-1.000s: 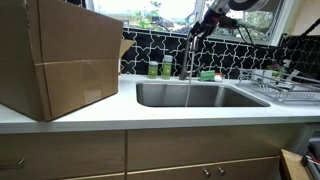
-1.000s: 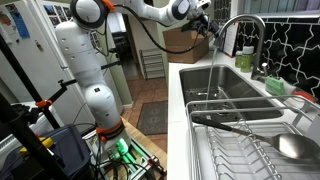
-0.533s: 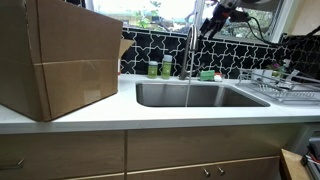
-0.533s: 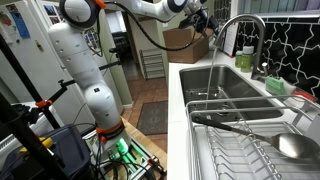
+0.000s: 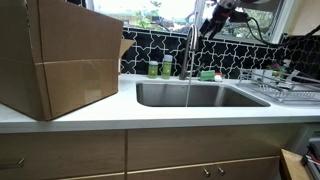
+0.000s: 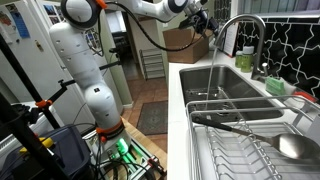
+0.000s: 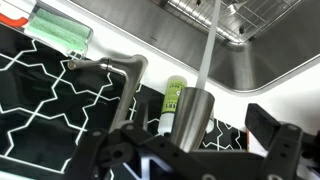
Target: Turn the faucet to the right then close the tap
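Observation:
The faucet (image 5: 191,45) is a tall silvery gooseneck behind the steel sink (image 5: 200,95). It also shows in an exterior view (image 6: 258,30). A thin stream of water (image 6: 215,62) runs from its spout into the sink. My gripper (image 5: 214,20) hangs high by the top of the spout, and shows beside the spout tip from the side (image 6: 205,20). In the wrist view my gripper (image 7: 190,145) is open, with the spout's round end (image 7: 188,115) between the dark fingers. The tap lever (image 7: 105,65) juts out to the side.
A big cardboard box (image 5: 60,55) stands on the counter beside the sink. Small green bottles (image 5: 160,68) and a green sponge (image 5: 207,75) sit at the tiled back wall. A dish rack (image 6: 250,140) lies on the counter beside the sink. The white arm's base (image 6: 85,70) stands beside the counter.
My gripper shifted a little sideways along the top of the spout a second ago, and is still moving. The faucet has not turned and the water keeps running.

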